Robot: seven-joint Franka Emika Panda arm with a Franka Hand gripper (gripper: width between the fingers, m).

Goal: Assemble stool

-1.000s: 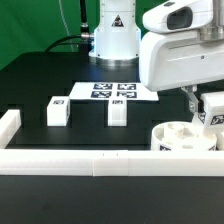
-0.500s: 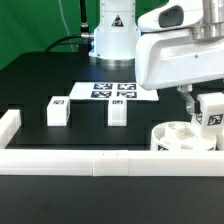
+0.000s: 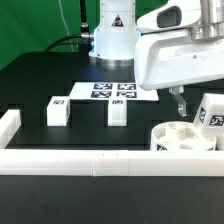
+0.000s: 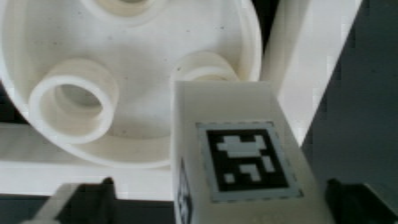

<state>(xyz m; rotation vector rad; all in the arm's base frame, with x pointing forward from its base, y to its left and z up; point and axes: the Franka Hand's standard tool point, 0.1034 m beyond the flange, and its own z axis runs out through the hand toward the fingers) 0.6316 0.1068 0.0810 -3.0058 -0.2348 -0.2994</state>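
Jaws apart astride leg [image 4: 240,150], seat [image 4: 125,60] alongside

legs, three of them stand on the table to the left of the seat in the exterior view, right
Not three: two legs stand on the table to the exterior view's left of the seat. The exterior view shows it; the third leg is at the seat's other side.

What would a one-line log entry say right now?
gripper: open | leg: between jaws, at seat | seat: flat, sockets up
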